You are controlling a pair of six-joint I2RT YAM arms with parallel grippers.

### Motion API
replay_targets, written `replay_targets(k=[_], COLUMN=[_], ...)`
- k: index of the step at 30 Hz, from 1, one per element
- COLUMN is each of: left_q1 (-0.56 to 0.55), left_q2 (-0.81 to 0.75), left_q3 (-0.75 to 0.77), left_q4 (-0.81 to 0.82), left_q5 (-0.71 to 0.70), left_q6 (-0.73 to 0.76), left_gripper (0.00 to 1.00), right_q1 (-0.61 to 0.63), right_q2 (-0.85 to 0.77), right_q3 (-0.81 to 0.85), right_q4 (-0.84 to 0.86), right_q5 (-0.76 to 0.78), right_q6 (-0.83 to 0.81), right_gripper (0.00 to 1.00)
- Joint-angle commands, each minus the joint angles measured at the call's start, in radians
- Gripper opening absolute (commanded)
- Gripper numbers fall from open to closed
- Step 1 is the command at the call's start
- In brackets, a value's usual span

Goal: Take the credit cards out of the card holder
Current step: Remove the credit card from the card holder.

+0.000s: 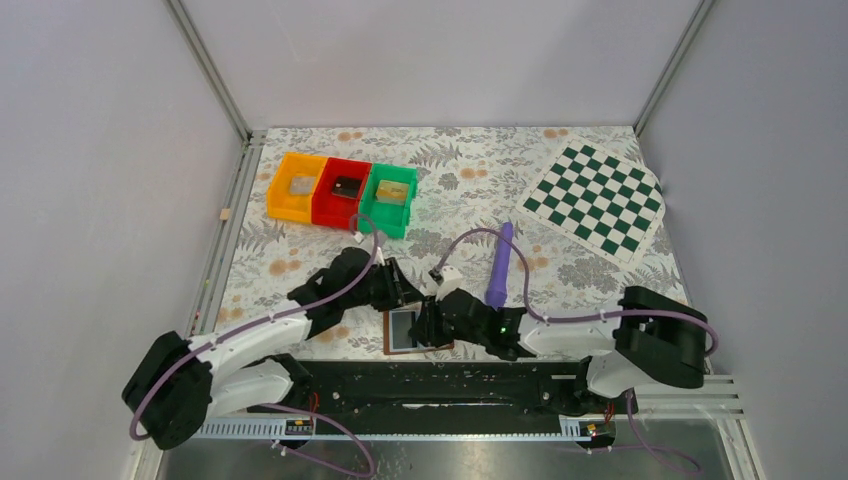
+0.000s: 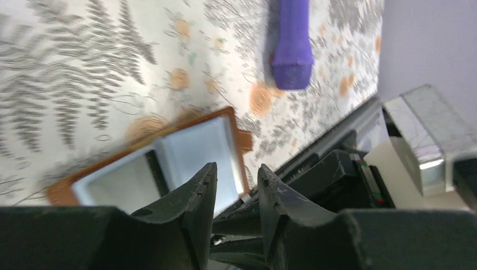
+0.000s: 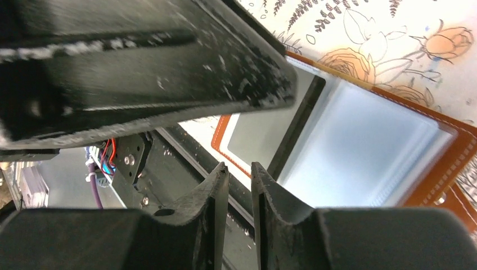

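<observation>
My left fingers [image 2: 194, 197]: drawn nearly together with a narrow slit between them, nothing held.
My right fingers [image 3: 216, 191]: almost touching, only a thin gap, and I see nothing pinched there.
Left gripper [image 2: 236, 171]: hangs low just beside the card holder's [image 1: 405, 330] far edge.
Right gripper [image 3: 239, 169]: low over the card holder's right side.
Card holder: lies open and flat on the flowered table [image 1: 470, 180], pale blue-grey panels up, brown rim all round, close to the table's near edge.
Cards: I cannot tell whether any sit in the pockets.
Purple stick [image 1: 500, 265]: on the table to the right of the card holder, apart from it.
Bins: orange bin [image 1: 278, 200], red bin [image 1: 328, 208] and green bin [image 1: 385, 215] side by side at the far left.
</observation>
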Motion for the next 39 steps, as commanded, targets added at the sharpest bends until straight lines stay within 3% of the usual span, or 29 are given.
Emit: replay_targets(k=[1,6,12,23,27,34,39], left_q1=[0.028,0.031,0.029,0.029,0.030,0.031,0.029], left_q2=[-0.079,-0.124,-0.153,-0.079,-0.055,-0.054,-0.049], left_q3=[0.019,-0.055,-0.147,-0.189,-0.204,-0.210,-0.203], left_q4=[-0.241,-0.280,-0.195,-0.138,-0.137,-0.141,-0.140], left_q5=[-0.175,-0.159,-0.123,-0.110,-0.093,-0.086,-0.085], left_q6=[0.026,-0.003,-0.009,0.007,-0.012,-0.007,-0.004], left_gripper=[0.32,0.27,0.24,0.20,0.10,0.07,0.07], right_q1=[-0.001,-0.041,-0.097,-0.111,-0.116,-0.143,-0.187], right_q2=[0.091,0.136,0.155,0.229,0.233,0.231,0.250], right_q3=[0.096,0.110,0.109,0.127,0.119,0.054,-0.028], right_q4=[0.017,-0.005,-0.018,-0.040,-0.042,0.075,0.307], right_q5=[0.000,0.004,-0.030,-0.047,-0.053,-0.107,-0.218], right_q6=[0.019,0.039,0.049,0.080,0.085,0.121,0.169], right_gripper=[0.30,0.32,0.36,0.39,0.39,0.37,0.28])
